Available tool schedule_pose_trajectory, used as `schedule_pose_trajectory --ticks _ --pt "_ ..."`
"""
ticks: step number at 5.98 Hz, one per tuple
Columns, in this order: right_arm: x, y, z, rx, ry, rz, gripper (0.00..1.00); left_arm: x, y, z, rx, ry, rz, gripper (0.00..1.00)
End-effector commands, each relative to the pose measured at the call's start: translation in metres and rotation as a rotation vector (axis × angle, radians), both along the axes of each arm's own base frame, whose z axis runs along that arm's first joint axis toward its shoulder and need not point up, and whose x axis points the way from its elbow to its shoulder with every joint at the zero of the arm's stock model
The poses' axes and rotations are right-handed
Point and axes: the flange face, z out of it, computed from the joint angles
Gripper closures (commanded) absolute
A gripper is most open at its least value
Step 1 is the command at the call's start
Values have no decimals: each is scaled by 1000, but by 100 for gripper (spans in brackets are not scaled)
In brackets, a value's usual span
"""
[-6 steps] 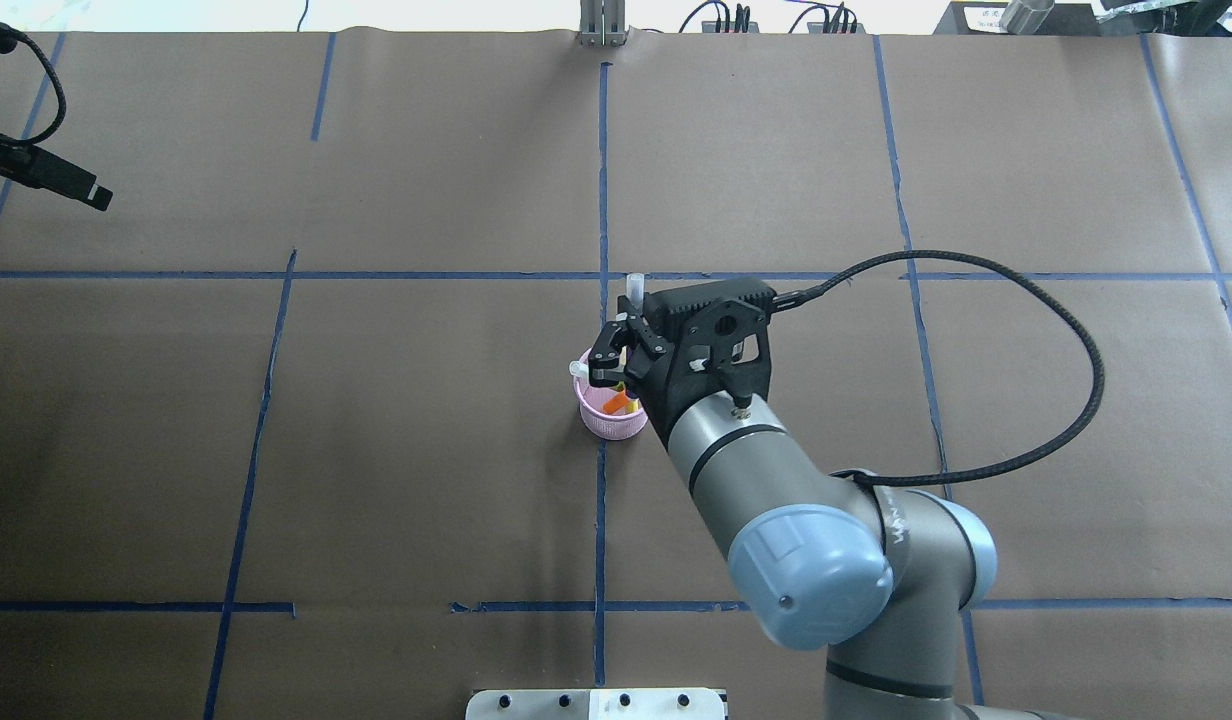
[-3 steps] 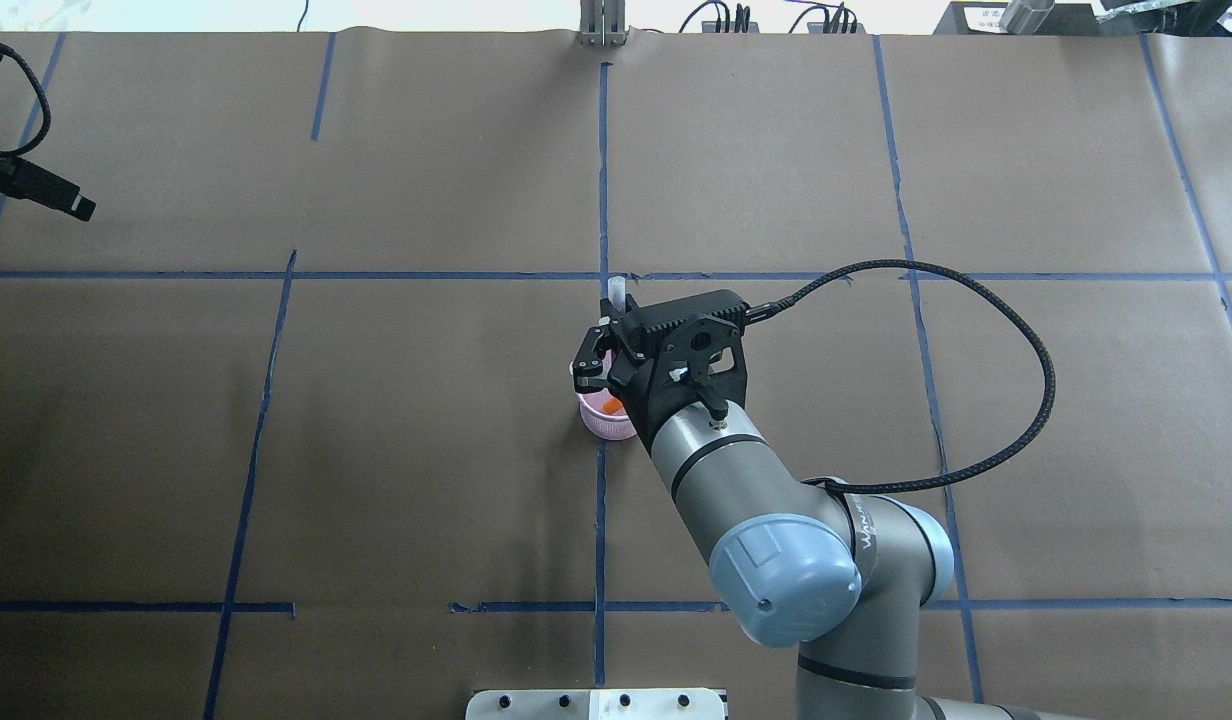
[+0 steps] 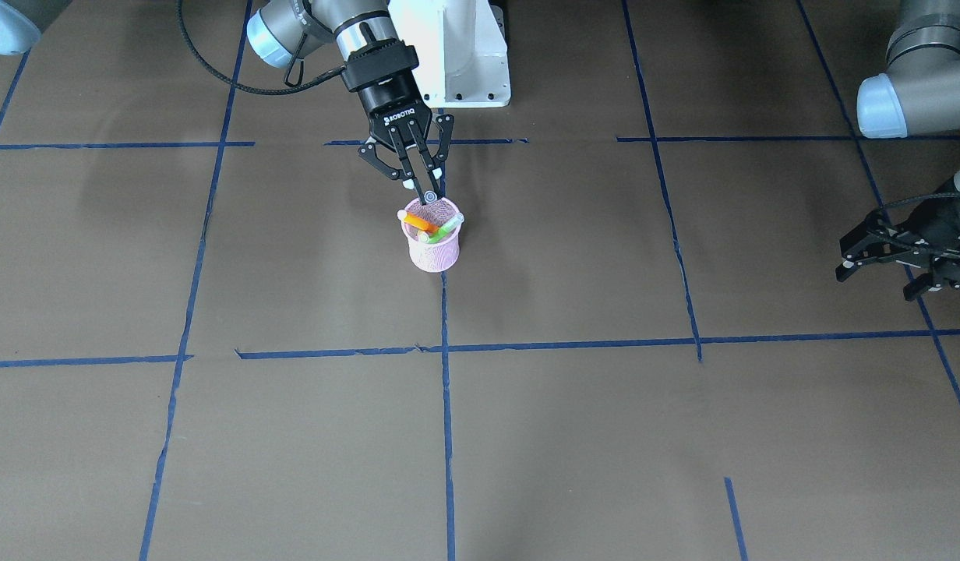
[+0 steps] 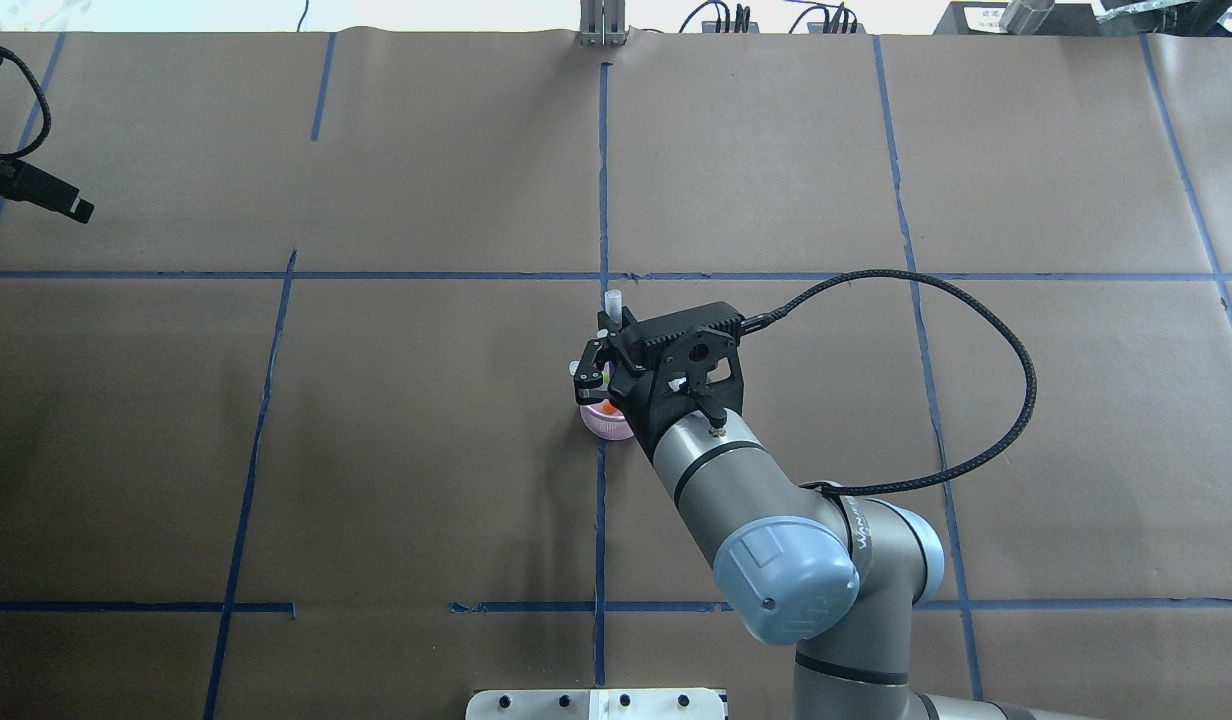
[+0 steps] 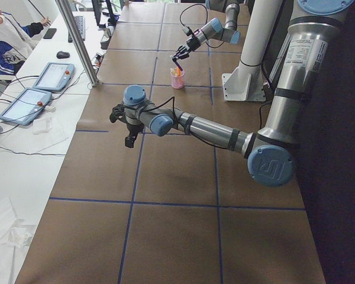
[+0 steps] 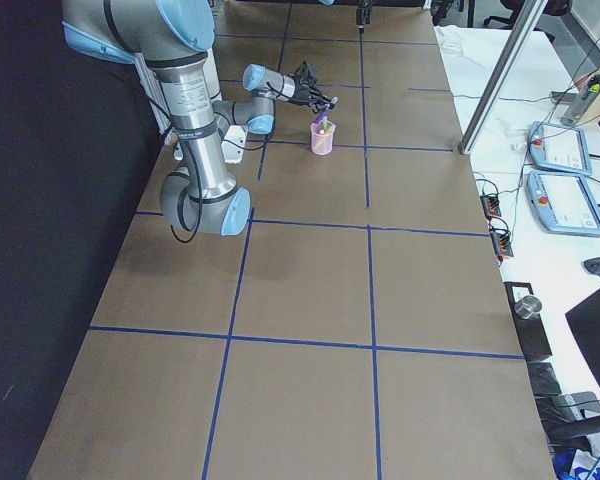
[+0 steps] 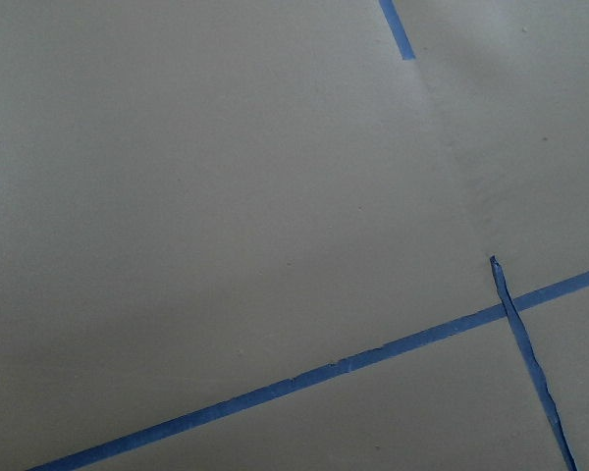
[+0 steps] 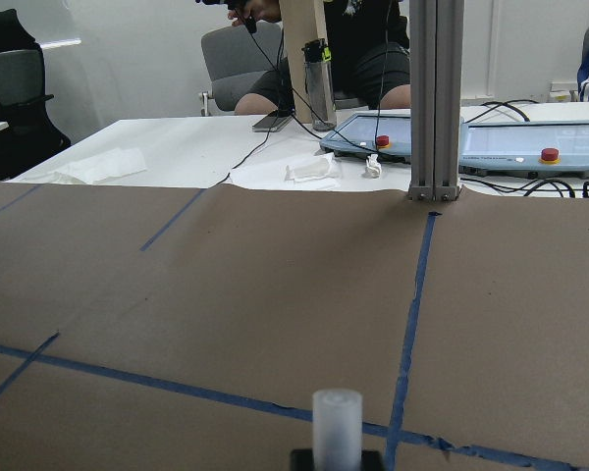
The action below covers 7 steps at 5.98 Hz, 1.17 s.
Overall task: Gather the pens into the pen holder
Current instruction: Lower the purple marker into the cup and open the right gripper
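The pink wire-mesh pen holder stands near the table's middle, on a blue tape line. An orange pen and a green pen lean inside it. My right gripper is right above the holder's rim and shut on the purple pen. The pen's lower end reaches into the holder. Its pale cap sticks up past the fingers and shows in the right wrist view. In the overhead view the right gripper hides most of the holder. My left gripper is open and empty, far off to the side.
Brown paper with blue tape lines covers the table. The robot's white base stands just behind the holder. Operators' tablets and a metal post are beyond the far edge.
My right gripper with the purple pen moved left and down over the holder, covering more of it. The left gripper drew back slightly toward the table's left edge.
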Motion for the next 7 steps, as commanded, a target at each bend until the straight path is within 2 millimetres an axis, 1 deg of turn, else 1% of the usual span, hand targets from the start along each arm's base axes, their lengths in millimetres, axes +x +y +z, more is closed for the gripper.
schedule_pose_trajectory --ticks 1,2,4,5,7 --pt "-7 4 5 8 24 -13 100 0 0 2 -3 -2 -1 0" --pt "-11 10 7 6 30 -24 100 1 0 3 -4 -3 1 0" --pt "-19 9 15 2 49 -25 100 1 -1 6 -10 -5 1 0" --pt "-19 8 10 5 42 -23 100 2 -1 8 -11 -6 2 0" --pt "-23 5 15 2 54 -15 100 2 -1 8 -11 -6 2 0"
